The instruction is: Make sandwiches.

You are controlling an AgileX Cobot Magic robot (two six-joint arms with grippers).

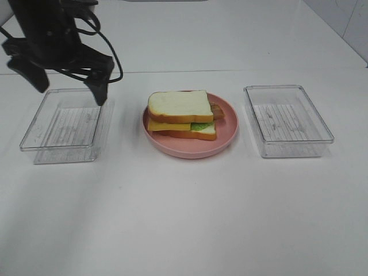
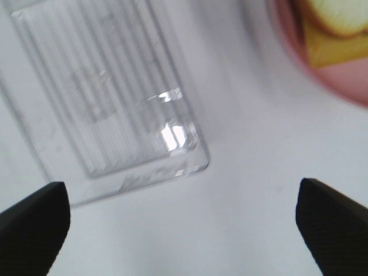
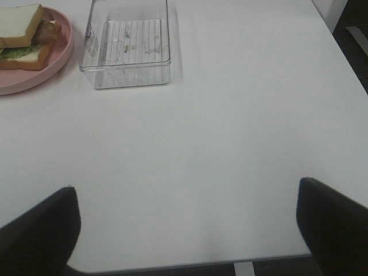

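Resting on the pink plate [image 1: 227, 135] at the counter's [image 1: 184, 218] middle, the sandwich [image 1: 183, 114] appears complete: two bread slices enclosing cheese, lettuce and bacon. Both clear trays [image 1: 63, 123] [image 1: 287, 121] flanking it look emptied. The left pincer [image 1: 64, 81] hangs spread above the left tray, holding nothing. The right pincer [image 3: 187, 230] is spread too, well apart. Little seems left.

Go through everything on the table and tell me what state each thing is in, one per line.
Sandwich: assembled, top bread on, sitting on the plate.
Plate: upright, holding the sandwich.
Left bin: upright, empty.
Right bin: upright, empty.
Left gripper: open, holding nothing, above the left bin's near corner.
Right gripper: open, holding nothing, over bare table away from the sandwich.
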